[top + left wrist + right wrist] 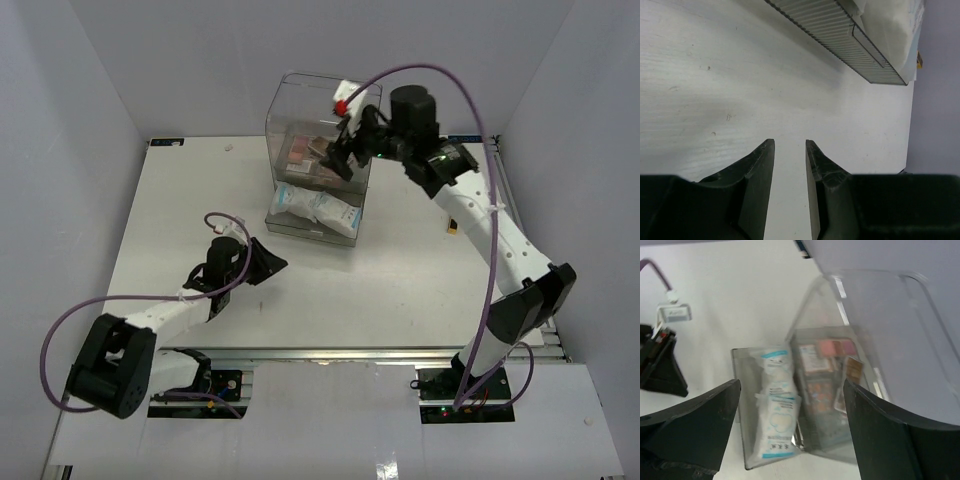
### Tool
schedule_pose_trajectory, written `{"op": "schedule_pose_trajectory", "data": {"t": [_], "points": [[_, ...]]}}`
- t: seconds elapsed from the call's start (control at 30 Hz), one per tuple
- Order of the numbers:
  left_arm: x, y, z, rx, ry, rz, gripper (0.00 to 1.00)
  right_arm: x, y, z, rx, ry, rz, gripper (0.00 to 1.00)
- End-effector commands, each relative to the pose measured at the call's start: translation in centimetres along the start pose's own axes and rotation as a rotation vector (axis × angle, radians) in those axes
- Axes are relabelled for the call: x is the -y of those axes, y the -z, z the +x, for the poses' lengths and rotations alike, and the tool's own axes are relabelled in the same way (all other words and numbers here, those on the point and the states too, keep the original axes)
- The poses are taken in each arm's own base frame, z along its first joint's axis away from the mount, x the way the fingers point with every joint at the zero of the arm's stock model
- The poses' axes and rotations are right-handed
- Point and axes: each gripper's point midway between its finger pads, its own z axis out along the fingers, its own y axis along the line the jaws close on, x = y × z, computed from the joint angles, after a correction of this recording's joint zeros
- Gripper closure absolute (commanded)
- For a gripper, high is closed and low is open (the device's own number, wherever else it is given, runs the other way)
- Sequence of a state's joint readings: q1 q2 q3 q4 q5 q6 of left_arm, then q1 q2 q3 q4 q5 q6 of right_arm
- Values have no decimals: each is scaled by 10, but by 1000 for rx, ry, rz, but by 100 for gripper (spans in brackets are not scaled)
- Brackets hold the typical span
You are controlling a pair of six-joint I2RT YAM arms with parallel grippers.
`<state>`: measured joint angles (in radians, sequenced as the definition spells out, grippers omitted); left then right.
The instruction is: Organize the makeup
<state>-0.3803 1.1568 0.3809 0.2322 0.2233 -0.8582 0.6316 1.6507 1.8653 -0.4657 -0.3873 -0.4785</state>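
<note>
The makeup is in a clear plastic box [300, 100] at the back of the table. Pink, brown and orange palettes [305, 150] [825, 370] lie in its upper level. Two white-and-blue packets [318, 207] [776, 410] lie in the pulled-out lower drawer [747, 460]. My right gripper [338, 158] [791, 382] hangs over the palettes, jaws wide open and empty. My left gripper [272, 262] [790, 141] sits low over the bare table in front of the box, a narrow gap between its fingers and nothing in it.
The drawer's dark ribbed front [840, 35] faces the left gripper, with a packet [890, 25] behind it. A small yellow item [453, 226] lies on the table by the right arm. White walls enclose the table on three sides.
</note>
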Motion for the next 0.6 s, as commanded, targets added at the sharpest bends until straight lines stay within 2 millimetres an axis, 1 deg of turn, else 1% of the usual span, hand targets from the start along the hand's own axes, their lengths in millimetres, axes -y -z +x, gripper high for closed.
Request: {"op": "schedule_pose_trajectory", "data": {"t": [0.0, 0.1, 0.13, 0.2, 0.23, 0.27, 0.37, 0.47, 0.5, 0.57], "points": [[39, -21, -18, 47, -6, 125, 59, 60, 51, -2, 90, -197, 180, 10], [39, -34, -15, 38, 1, 125, 60, 89, 77, 12, 111, -261, 340, 10], [37, -39, -14, 37, 4, 121, 60, 97, 84, 20, 104, -286, 394, 8], [40, -46, -16, 39, 2, 125, 60, 115, 91, 30, 114, -358, 471, 2], [41, -49, -18, 46, 1, 129, 60, 120, 91, 35, 118, -425, 502, 7], [40, -53, -16, 37, 1, 124, 60, 128, 90, 42, 106, -445, 538, 9], [40, -60, -16, 37, 2, 123, 60, 142, 83, 50, 118, -572, 594, 18], [39, -64, -16, 37, 1, 120, 60, 152, 73, 51, 152, -615, 603, 21], [39, -64, -17, 40, -2, 121, 60, 154, 70, 49, 171, -621, 599, 24], [39, -65, -18, 44, -5, 119, 60, 158, 64, 54, 184, -655, 606, 30]]}}
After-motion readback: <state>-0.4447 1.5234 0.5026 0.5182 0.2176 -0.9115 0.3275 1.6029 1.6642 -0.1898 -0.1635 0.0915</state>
